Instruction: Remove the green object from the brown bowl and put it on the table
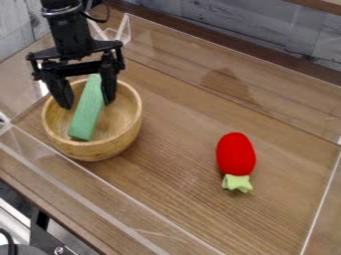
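Observation:
The green object (pixel 87 118) is a flat, long block that leans inside the brown bowl (pixel 107 147), its upper end resting on the far rim. My gripper (pixel 87 95) points straight down over that upper end and is open wide. One of its black fingers (pixel 62 96) is left of the block and the other (pixel 114 91) is right of it, both down at rim height. The right finger presses on the block. The bowl stands on the wood-grain table (pixel 186 110) at the left.
A red strawberry-like toy (pixel 236 154) with a small green stem lies on the table to the right of the bowl. Low clear acrylic walls (pixel 160 214) edge the tabletop on the near, left and right sides.

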`<state>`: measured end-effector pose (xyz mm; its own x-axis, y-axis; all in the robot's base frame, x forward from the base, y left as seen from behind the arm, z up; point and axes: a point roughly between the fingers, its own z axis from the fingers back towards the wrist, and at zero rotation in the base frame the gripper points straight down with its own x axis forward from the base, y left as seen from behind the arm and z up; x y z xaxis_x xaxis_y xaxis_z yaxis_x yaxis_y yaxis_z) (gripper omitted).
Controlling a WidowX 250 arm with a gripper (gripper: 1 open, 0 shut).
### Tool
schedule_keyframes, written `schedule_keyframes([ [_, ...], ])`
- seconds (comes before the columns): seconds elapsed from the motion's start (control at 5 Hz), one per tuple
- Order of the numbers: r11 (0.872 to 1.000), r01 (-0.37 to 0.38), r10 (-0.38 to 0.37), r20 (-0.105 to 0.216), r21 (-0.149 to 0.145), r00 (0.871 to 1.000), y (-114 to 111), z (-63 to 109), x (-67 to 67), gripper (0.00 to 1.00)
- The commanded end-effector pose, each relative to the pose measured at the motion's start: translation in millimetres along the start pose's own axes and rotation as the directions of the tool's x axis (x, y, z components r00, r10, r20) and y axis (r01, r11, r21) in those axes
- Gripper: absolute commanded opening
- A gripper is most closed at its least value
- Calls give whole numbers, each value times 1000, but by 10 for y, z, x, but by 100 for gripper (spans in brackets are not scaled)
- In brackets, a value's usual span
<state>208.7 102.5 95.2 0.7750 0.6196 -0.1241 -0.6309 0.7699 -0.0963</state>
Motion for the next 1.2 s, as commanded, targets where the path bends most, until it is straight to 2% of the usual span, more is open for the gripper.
schedule_keyframes([
  [0.0, 1000, -7, 7, 23, -6, 1000, 24, -7, 94, 100],
  [0.2, 1000, -18, 19, 28, -8, 999, 65, -56, 157, 100],
  [0.6, 998, 61, -61, 32, -1, 998, 127, -191, 335, 100],
  [1.0, 991, 130, -130, 32, 8, 991, 100, -363, 421, 100],
])
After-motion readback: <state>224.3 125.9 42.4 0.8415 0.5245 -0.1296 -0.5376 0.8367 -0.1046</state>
